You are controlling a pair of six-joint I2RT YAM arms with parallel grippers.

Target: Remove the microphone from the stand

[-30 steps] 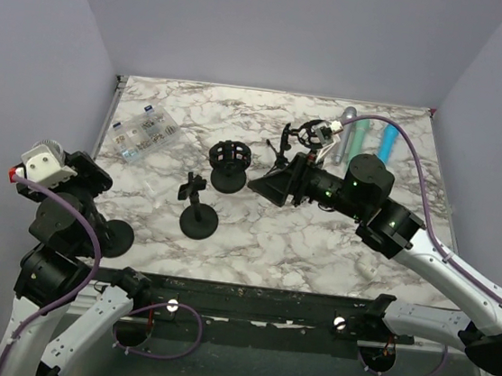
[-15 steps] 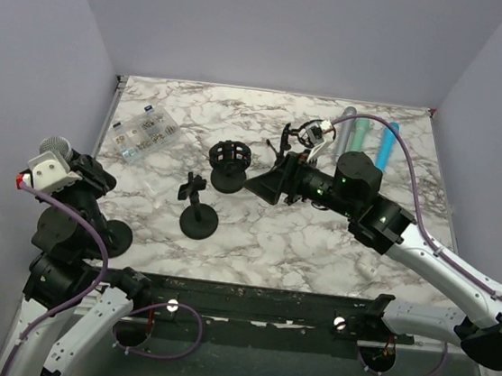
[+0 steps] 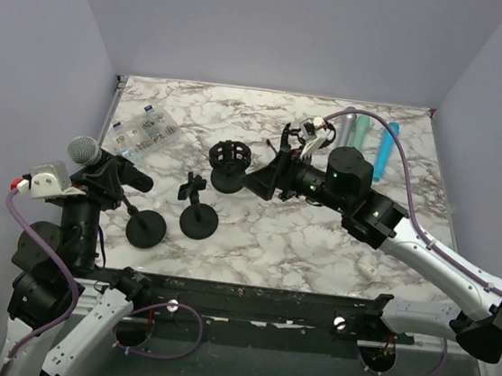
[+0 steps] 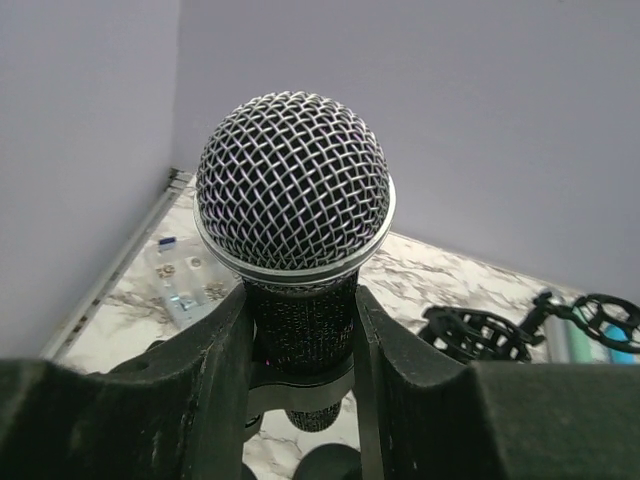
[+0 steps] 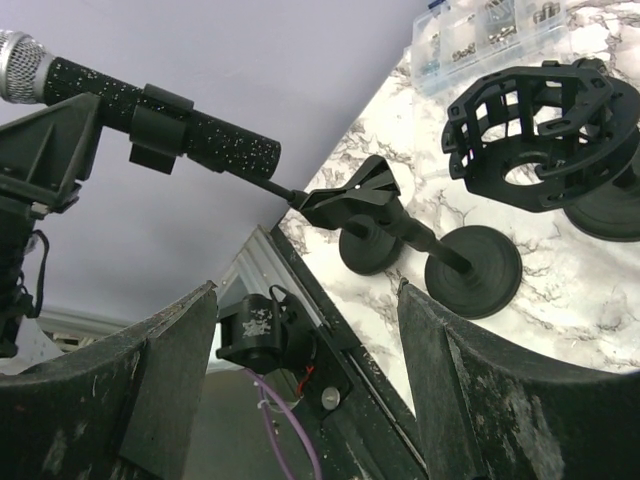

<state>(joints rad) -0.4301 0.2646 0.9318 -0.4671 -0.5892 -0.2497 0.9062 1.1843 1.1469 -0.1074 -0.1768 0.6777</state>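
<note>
The microphone (image 3: 108, 165), with a silver mesh head and a speckled black body, lies nearly level at the near left. It sits in the clip of its black stand (image 3: 145, 228). My left gripper (image 3: 97, 170) is shut on the microphone just below the head. In the left wrist view the head (image 4: 293, 185) fills the middle, with my fingers (image 4: 215, 370) on both sides of the body. The right wrist view shows the microphone (image 5: 200, 135) at the upper left. My right gripper (image 3: 262, 185) is open and empty above mid-table, pointing left.
An empty clip stand (image 3: 197, 221) stands just right of the microphone stand. A shock-mount stand (image 3: 230, 158) is behind it, and another (image 3: 312, 133) is farther right. A clear parts box (image 3: 144, 130) lies at the back left, and green and blue tubes (image 3: 384, 147) at the back right.
My left arm has swung the microphone and its stand to the right and tipped the microphone nearly level; the stand's base has moved right. My right gripper has crept left.
</note>
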